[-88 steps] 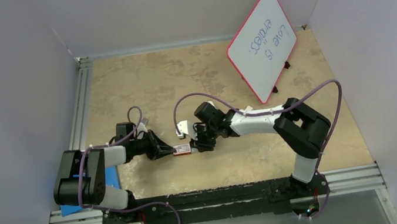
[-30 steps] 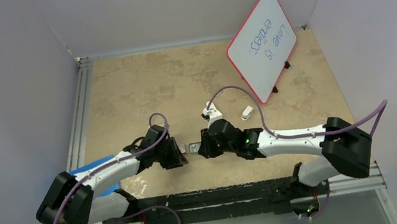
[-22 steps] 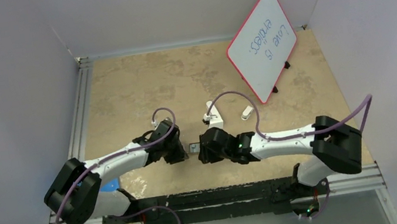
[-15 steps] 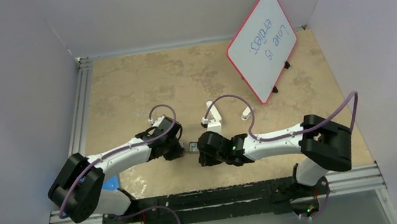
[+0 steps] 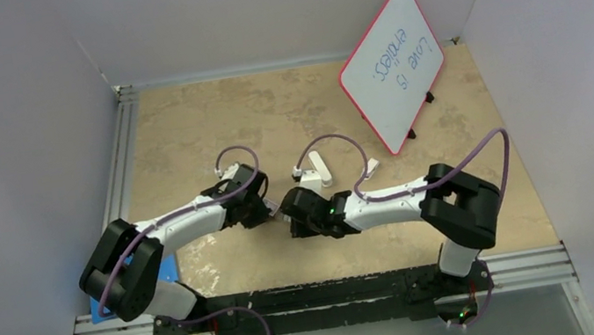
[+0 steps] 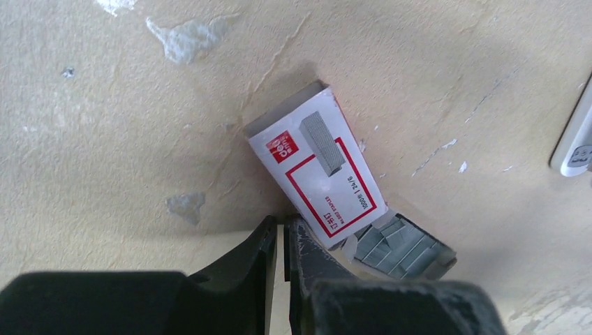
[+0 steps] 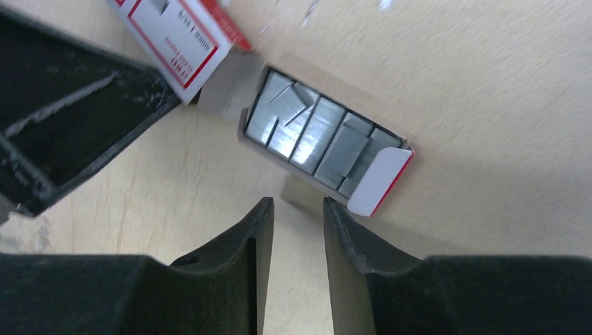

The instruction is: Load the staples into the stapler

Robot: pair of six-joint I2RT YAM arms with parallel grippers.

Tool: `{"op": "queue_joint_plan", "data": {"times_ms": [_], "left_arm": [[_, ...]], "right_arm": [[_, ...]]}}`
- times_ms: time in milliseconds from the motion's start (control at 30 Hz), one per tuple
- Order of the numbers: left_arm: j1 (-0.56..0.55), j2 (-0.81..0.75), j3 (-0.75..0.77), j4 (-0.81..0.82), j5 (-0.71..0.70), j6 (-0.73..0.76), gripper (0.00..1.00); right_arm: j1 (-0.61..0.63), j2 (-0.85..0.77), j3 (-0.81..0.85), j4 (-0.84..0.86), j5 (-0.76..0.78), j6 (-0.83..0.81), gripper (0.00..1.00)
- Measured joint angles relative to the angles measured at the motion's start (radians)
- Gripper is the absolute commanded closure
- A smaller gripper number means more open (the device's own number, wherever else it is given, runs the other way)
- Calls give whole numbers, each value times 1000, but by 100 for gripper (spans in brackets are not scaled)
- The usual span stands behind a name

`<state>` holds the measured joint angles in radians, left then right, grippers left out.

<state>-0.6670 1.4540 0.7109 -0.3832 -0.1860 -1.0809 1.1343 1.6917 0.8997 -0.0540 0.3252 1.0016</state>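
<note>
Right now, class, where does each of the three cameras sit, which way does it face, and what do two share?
Top external: above and behind the bases, looking down on the table, both arms and the stapler.
Left wrist: on the left arm, facing down past the left gripper at the sleeve.
Right wrist: on the right arm, facing down past the right gripper at the staples.
Shared: both wrist views show the staples and sleeve.

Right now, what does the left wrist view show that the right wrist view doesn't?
Only left wrist: the sleeve's whole printed face and a white object cut off at the right edge. Only right wrist: the red-and-white end flap past the staples, and the right claw, slightly open. Both: the staples, partly slid out of the sleeve.
</note>
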Motion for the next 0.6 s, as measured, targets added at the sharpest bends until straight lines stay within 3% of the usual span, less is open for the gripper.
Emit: {"op": "queue_joint_plan", "data": {"times_ms": [367, 600], "left_arm": [[101, 18, -13, 100, 120, 54, 88], [115, 0, -34, 120, 157, 82, 84]], "right_arm": [[-156, 41, 64, -8, 5, -109, 60], [-177, 91, 119, 12, -14, -207, 59]]}}
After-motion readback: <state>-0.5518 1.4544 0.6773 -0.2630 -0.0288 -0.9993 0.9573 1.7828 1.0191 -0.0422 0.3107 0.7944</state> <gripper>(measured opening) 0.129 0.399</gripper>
